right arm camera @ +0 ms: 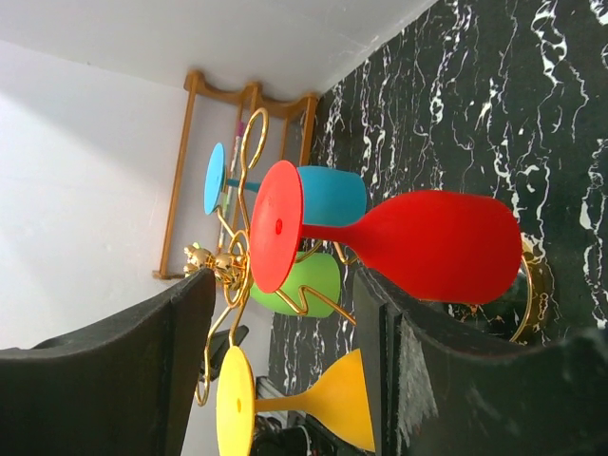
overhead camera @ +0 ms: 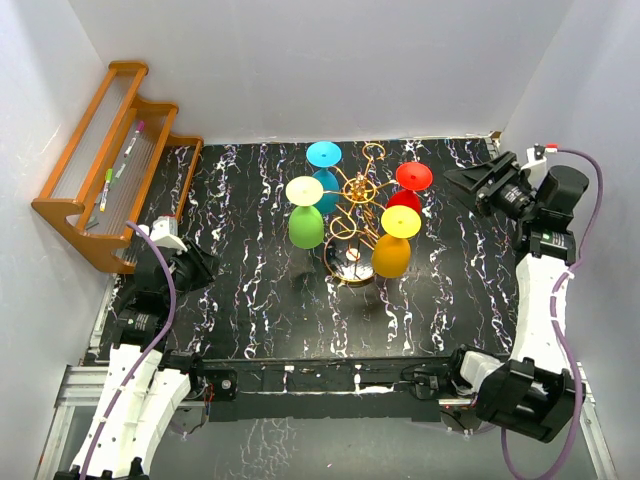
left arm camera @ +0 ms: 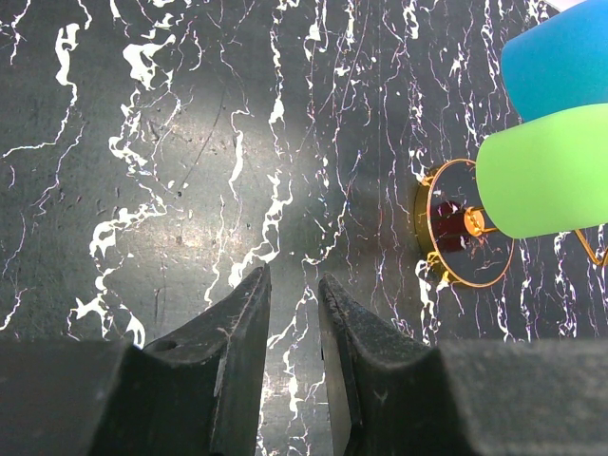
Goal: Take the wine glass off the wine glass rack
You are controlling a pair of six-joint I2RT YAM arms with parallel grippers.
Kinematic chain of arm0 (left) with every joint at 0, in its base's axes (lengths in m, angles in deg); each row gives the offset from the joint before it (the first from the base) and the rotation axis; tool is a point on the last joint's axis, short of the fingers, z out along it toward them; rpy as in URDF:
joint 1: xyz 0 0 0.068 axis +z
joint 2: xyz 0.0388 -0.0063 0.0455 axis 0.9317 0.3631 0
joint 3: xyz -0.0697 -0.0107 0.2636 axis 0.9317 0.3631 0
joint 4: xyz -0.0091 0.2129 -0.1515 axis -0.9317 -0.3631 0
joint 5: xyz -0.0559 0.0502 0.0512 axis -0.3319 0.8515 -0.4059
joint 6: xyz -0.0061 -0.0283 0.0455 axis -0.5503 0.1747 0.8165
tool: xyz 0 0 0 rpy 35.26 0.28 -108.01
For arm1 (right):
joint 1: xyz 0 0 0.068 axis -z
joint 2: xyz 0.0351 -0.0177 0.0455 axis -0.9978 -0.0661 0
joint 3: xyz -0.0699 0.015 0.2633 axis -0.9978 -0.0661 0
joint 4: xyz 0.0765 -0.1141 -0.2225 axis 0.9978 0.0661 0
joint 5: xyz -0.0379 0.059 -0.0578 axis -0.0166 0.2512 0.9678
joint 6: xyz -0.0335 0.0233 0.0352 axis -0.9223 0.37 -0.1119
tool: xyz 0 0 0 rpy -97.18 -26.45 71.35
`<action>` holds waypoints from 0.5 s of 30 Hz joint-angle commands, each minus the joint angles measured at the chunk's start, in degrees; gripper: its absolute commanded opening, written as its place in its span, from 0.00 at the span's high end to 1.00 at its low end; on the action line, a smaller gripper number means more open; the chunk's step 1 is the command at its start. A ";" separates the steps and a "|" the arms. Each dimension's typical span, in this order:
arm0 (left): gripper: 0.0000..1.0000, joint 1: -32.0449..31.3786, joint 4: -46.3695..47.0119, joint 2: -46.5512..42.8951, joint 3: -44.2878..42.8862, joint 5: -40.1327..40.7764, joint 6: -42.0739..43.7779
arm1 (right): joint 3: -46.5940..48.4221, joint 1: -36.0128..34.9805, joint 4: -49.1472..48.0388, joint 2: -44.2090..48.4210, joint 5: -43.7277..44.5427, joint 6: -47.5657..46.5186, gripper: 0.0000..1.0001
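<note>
The gold wire wine glass rack point(overhead camera: 358, 200) stands mid-table on its round base point(left arm camera: 465, 223). Several wine glasses hang upside down on it: blue point(overhead camera: 323, 170), green point(overhead camera: 305, 218), red point(overhead camera: 410, 185) and yellow point(overhead camera: 393, 245). My right gripper point(overhead camera: 458, 180) is open and empty, level with the red glass point(right arm camera: 418, 242) and just right of it, not touching it. In the right wrist view the red glass's foot lies between the fingers point(right arm camera: 190, 323). My left gripper point(overhead camera: 208, 266) is well above the table, left of the rack. Its jaws are a narrow gap apart and empty point(left arm camera: 293, 280).
An orange-brown wooden stepped shelf point(overhead camera: 110, 160) holding pens stands at the back left against the wall. White walls close in the table on the left, back and right. The green point(left arm camera: 551, 171) and blue point(left arm camera: 560, 57) bowls hang at the right of the left wrist view.
</note>
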 commanded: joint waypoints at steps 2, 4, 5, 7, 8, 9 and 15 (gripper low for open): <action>0.73 -0.32 0.59 0.06 -1.25 -0.93 -0.23 | 5.81 -3.70 1.52 -3.16 1.55 -4.23 0.39; 0.73 -0.30 0.56 0.07 -1.20 -0.93 -0.23 | 6.60 -4.69 1.60 -4.53 2.16 -4.54 0.40; 0.73 -0.27 0.50 0.13 -1.22 -0.93 -0.23 | 6.97 -5.27 1.56 -5.11 2.70 -4.75 0.40; 0.73 -0.32 0.49 0.15 -1.19 -0.85 -0.23 | 7.59 -6.69 1.20 -6.58 3.49 -4.87 0.40; 0.74 -0.32 0.48 0.15 -1.25 -0.78 -0.23 | 7.94 -7.53 1.19 -7.14 4.01 -4.91 0.40; 0.73 -0.32 0.48 0.15 -1.23 -0.76 -0.23 | 8.23 -8.31 1.19 -7.65 4.55 -4.91 0.41; 0.74 -0.31 0.45 0.09 -1.26 -0.58 -0.30 | 8.37 -11.54 -0.27 -9.27 6.46 -4.87 0.43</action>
